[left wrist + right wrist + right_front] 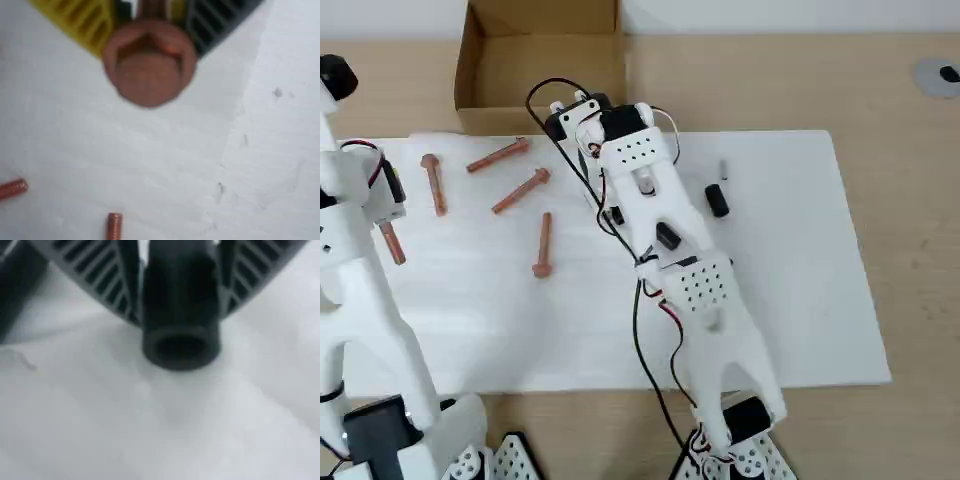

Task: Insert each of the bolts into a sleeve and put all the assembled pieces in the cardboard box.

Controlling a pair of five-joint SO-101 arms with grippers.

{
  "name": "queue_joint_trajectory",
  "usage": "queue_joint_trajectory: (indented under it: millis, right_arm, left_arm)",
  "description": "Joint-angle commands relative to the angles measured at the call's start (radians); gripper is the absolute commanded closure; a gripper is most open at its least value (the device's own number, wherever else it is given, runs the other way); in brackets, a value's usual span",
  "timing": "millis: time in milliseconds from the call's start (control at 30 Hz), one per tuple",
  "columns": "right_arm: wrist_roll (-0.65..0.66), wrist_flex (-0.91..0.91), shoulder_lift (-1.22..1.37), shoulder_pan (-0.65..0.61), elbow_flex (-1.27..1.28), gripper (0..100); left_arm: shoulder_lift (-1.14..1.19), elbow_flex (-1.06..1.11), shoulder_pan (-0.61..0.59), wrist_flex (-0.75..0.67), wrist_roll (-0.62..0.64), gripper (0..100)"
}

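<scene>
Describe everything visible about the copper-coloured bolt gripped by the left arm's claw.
The copper-coloured metal bolt has a wide round flange and a hexagonal head, which faces the wrist camera. Its shank runs back into the left claw, clamped between the yellow finger and the black finger. From above its head end is hidden by the arm, over the left part of the white foam sheet. Whether it touches the sheet cannot be told.
</scene>
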Motion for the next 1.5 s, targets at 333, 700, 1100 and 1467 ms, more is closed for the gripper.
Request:
queue_joint_trajectory:
  millis: [333, 700, 1100, 1467]
  right_arm:
    - [0.078, 0.025, -0.444, -0.001, -0.113, 98.8]
    - [0.075, 0.026, -0.961, -0.137, -0.104, 98.9]
    - [-0.094, 0.025, -1.584, -0.297, 0.700, 98.9]
    - [-0.092, -0.361, -1.908, -0.246, 1.515, 98.9]
  left_arm:
    - [-0.113, -0.005, -0.015, -0.009, -0.038, 99]
    - [-0.274, -0.014, 0.026, -0.015, 0.080, 99]
    - [-0.693, 0.241, 0.167, -0.319, 0.137, 99]
    - [-0.743, 0.502, 0.262, -0.775, 0.141, 99]
